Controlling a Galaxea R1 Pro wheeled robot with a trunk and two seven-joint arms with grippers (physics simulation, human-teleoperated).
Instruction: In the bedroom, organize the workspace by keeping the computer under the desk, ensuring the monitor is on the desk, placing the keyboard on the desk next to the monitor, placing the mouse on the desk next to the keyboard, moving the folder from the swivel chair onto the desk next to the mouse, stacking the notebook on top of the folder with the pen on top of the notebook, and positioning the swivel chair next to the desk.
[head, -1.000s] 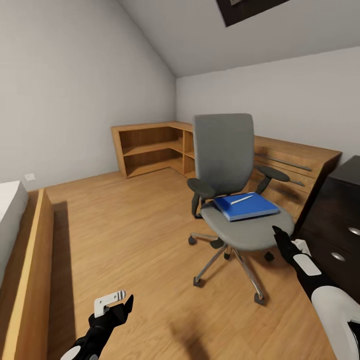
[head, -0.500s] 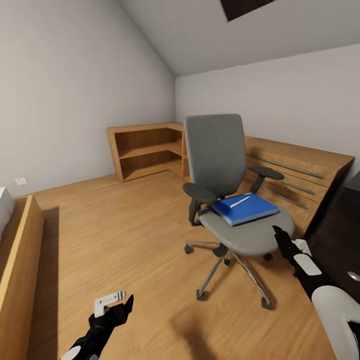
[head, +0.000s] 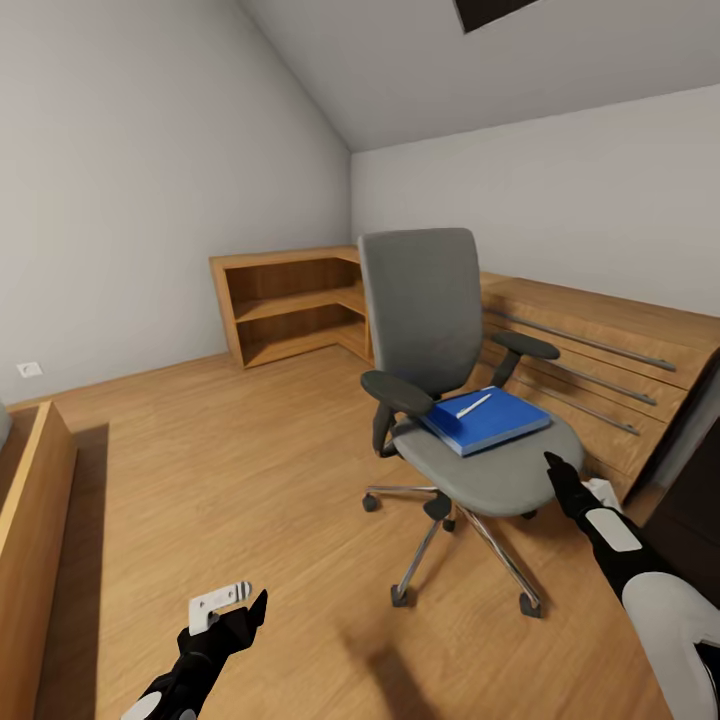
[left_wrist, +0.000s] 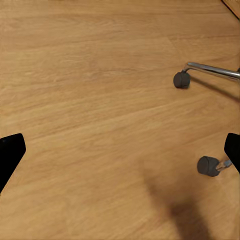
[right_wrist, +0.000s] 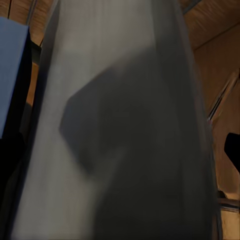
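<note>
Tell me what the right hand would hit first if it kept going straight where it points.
Probably the swivel chair's grey seat: the right hand points at its near edge, though depth is unclear.

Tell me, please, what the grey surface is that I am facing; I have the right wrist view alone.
Observer: It is the seat of the swivel chair; in the head view the right gripper hangs just at its near edge.
Operator: Is the blue patch at my picture's edge the folder?
Observer: Yes, the folder lies flat on the seat with the pen on top of it.
Operator: Where is the other arm?
Observer: The left gripper is low over the wood floor, jaws apart, with two chair castors in its wrist view.
</note>
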